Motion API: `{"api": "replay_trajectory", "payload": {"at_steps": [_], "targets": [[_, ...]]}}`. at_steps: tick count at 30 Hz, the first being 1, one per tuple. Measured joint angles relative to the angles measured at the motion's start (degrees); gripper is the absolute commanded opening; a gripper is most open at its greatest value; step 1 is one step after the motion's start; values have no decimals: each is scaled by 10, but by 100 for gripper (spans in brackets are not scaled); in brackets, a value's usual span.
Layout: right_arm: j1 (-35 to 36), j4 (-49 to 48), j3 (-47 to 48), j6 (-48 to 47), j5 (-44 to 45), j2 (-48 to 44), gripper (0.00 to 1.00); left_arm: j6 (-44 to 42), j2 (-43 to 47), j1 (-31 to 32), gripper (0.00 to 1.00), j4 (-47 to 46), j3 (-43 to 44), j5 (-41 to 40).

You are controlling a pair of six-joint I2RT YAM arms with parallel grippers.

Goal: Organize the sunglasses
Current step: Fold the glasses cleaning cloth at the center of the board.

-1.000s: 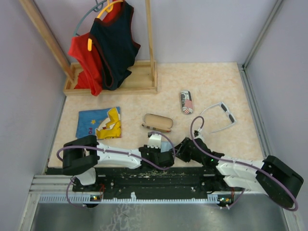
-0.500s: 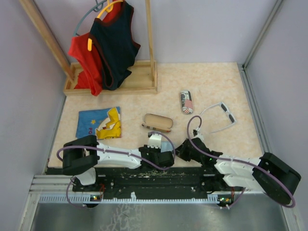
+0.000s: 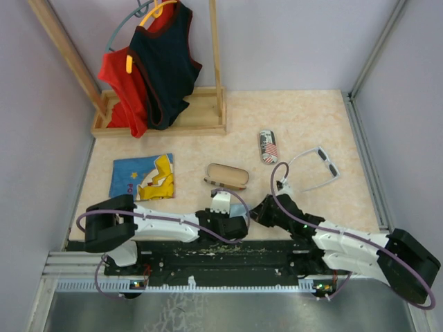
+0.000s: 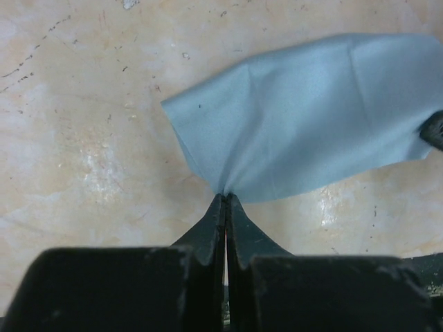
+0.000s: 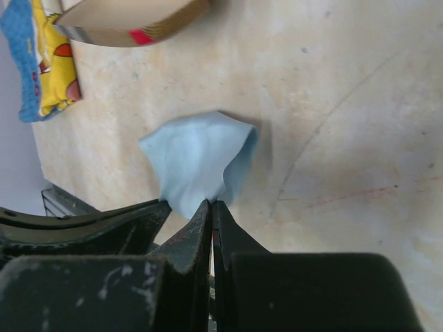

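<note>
The left arm point(image 3: 166, 225) is stretched out low along the near edge of the cream, stone-look table point(image 3: 304, 111), from its base on the left toward the middle. The right arm point(image 3: 339, 238) is laid out low from the right side, slanted a little toward the back, so that the two wrists are set nearly nose to nose in the middle. The left gripper point(image 4: 226, 199) is pointed down at the table and squeezed tight, with one corner of a soft light-blue cloth point(image 4: 311, 117) pinched between its black fingers. The cloth is spread out wide over the table from that pinch. The right gripper point(image 5: 211, 204) is squeezed tight too. The other end of the light-blue cloth is bunched up right at its tips, so it seems to be pinched there as well. The white-grey sunglasses with thin arms point(image 3: 328, 163) are seen lying on the table with their arms open, beyond the right gripper and well apart from it. An open oblong case with a tan inside point(image 3: 227, 175) is seen just beyond the two grippers. A small flag-print case point(image 3: 268, 146) is seen farther back. A blue and yellow printed cloth point(image 3: 143, 176) is seen to the left.
</note>
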State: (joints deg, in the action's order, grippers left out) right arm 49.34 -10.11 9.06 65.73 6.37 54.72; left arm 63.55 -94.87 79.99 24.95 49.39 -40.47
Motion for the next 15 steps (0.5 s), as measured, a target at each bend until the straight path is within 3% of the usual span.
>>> {"api": "replay_trajectory", "payload": {"at_steps": [15], "targets": [[0,113,57,-38,14,-73,0,-11,82,-3,1,21,-5,6]]}}
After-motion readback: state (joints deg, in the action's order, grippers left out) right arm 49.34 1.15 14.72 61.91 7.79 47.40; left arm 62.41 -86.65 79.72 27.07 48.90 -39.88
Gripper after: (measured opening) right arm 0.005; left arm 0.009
